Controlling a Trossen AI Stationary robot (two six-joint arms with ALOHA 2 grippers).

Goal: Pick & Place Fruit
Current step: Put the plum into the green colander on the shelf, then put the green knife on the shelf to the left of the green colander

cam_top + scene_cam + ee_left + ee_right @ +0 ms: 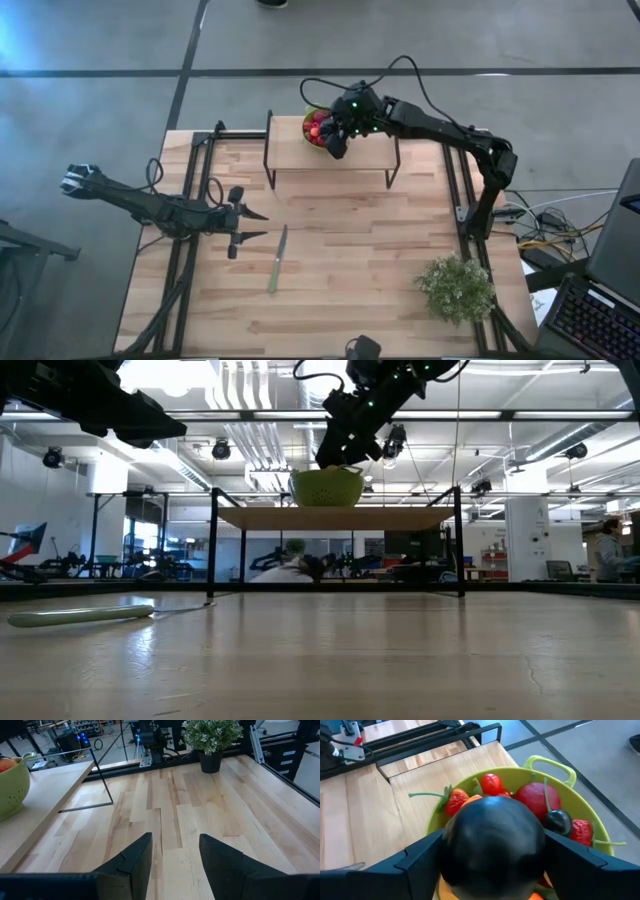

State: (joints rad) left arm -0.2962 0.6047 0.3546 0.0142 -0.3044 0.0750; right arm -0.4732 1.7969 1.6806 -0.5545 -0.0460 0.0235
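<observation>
A lime-green bowl (570,775) stands on a raised wooden shelf (350,155) at the table's far side. In it lie small fruit: red strawberries (455,802), a red round piece (537,800) and a small dark one (557,821). My right gripper (335,140) hangs over the bowl (327,487), shut on a bigger dark round fruit (492,845). Above the table's left part my left gripper (262,225) stands open, with nothing between its fingers (135,860). My right gripper pinches the dark round fruit between its two fingers (415,865), one on each opposite side (449,845) of it. The fingers slant down from the table's right side. The fruit sits over the bowl's pile; whether its underside touches the pile is hidden.
A slim green-handled knife (277,260) lies flat on the table near my left gripper. A bushy pale-green plant (455,288) in a dark pot stands near the front right corner. The shelf's black legs (268,150) rise from the tabletop.
</observation>
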